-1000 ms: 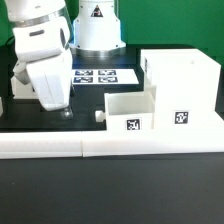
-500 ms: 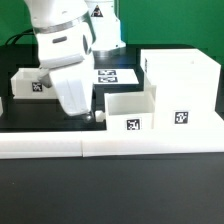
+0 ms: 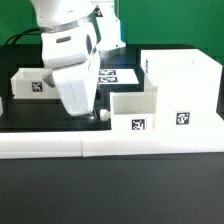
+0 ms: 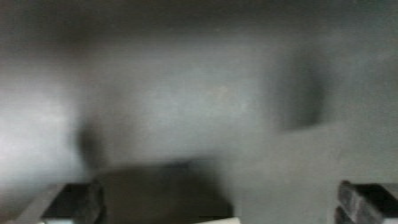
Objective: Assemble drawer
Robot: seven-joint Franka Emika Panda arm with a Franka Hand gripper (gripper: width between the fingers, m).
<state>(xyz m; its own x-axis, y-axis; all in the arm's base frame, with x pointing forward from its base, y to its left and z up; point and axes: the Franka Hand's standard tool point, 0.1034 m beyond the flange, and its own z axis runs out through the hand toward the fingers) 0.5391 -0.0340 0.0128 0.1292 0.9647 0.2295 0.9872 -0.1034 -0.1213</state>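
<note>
Drawer box (image 3: 133,108) just beside gripper (image 3: 90,113), toward exterior view's right. Small knob (image 3: 103,115) between them. Case (image 3: 186,78) past drawer box, right against it. Left box (image 3: 26,82) and marker board (image 3: 119,75) behind arm (image 3: 68,55), board partly hidden. Square black-and-white tags on all three; codes unreadable. Arm bent down, hand tilted. Wrist view blurred: fingers (image 4: 80,200) spread wide, released.

Robot lab: tagged marker board (image 3: 118,75).

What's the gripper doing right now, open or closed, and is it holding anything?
Gripper: open, jaws wide apart in the wrist view; nothing seen gripped between them, though that view is blurred.
</note>
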